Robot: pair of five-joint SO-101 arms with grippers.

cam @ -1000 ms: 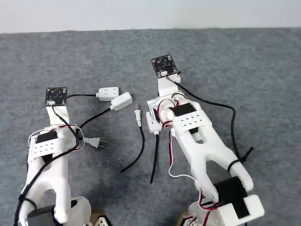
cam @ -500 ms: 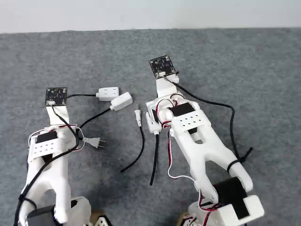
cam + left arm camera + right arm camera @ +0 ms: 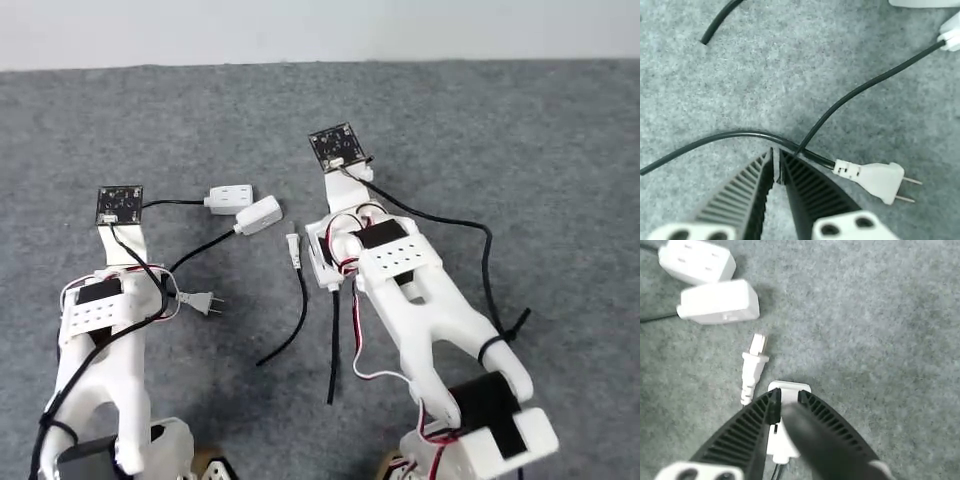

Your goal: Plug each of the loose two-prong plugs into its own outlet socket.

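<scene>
Two white outlet sockets (image 3: 228, 198) (image 3: 258, 215) lie side by side in the middle of the grey mat and show again in the right wrist view (image 3: 696, 261) (image 3: 719, 302). One loose two-prong plug (image 3: 293, 247) (image 3: 753, 371) lies just left of my right gripper (image 3: 788, 396). That gripper is shut on a white socket block (image 3: 787, 388) (image 3: 322, 264) whose black cord trails toward the front. A second plug (image 3: 874, 178) (image 3: 205, 302) lies beside my left gripper (image 3: 776, 159), which is shut and empty, its tips just short of that plug's cord.
Black cords (image 3: 296, 325) (image 3: 333, 345) run across the mat between the arms. Another cord (image 3: 865, 89) crosses over the plug's cord by the left gripper. A black cable (image 3: 470, 235) loops off the right arm. The mat ends at a pale wall at the back.
My right arm has shifted a little to the left with the white block, and the free end of its cord has slid toward the front. The left arm has kept still.
</scene>
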